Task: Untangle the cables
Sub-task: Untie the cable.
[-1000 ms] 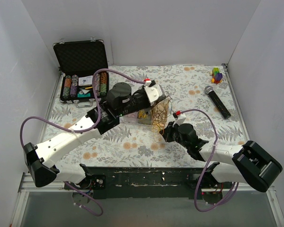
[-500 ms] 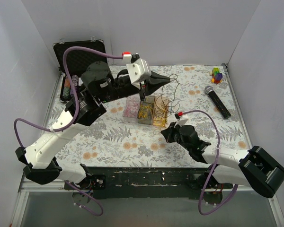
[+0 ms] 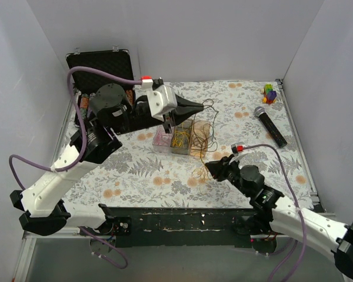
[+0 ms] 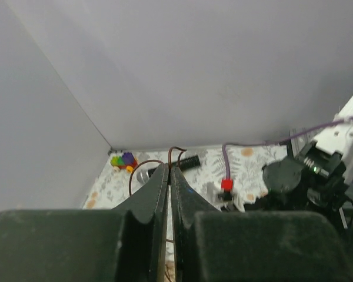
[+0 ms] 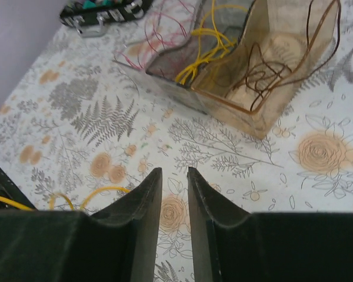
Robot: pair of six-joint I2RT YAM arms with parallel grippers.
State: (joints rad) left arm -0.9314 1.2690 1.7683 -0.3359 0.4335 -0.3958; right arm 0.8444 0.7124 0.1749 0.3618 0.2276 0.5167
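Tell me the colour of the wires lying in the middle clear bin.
Yellow. The right wrist view shows the yellow wires best, heaped in the middle bin.

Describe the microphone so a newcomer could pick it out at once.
Look at the flowered table and go to its far right corner. Just nearer than the small coloured block toy lies the microphone, flat and slanted. It is the only black stick with a silver mesh head, far thicker than the thin cables mid-table.
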